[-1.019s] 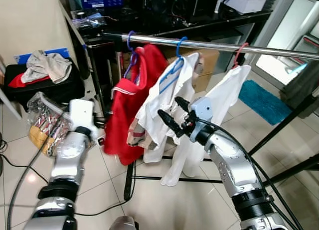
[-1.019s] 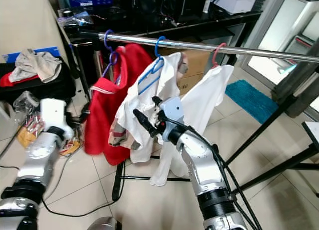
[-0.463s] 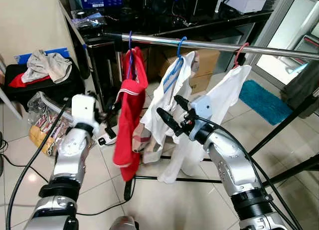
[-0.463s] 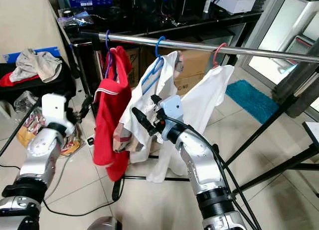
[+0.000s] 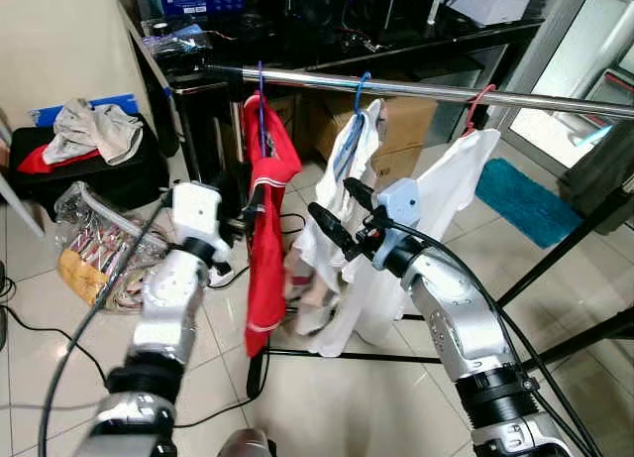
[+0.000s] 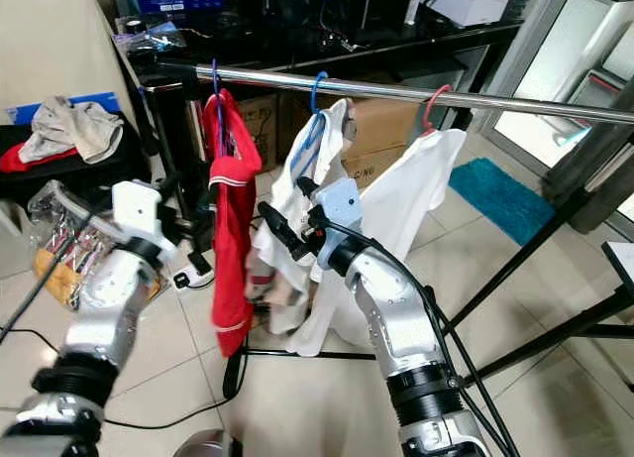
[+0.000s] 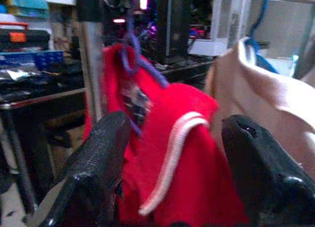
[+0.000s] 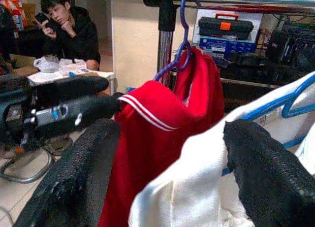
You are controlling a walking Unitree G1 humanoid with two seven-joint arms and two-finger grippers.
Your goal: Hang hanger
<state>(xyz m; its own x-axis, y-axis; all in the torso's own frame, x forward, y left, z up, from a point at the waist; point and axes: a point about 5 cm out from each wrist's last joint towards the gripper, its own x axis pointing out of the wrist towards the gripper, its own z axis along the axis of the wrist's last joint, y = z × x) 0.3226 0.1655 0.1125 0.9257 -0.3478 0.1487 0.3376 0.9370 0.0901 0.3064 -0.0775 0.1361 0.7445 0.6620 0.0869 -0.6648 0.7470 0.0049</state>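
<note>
Grippers: my left gripper (image 7: 172, 168) is spread open just beside the red shirt (image 5: 265, 229); my right gripper (image 5: 335, 211) is spread open at the white shirt (image 5: 337, 269).
Hanger: I see the purple hanger (image 8: 178, 45) hooked on the steel rail (image 5: 416, 90), carrying the red shirt.
Beyond: person (image 8: 69, 32) seated.

Shirt (image 5: 265, 229) on rail (image 5: 416, 88) just beyond my left gripper (image 5: 250, 215), left of my right gripper (image 5: 335, 211).
</note>
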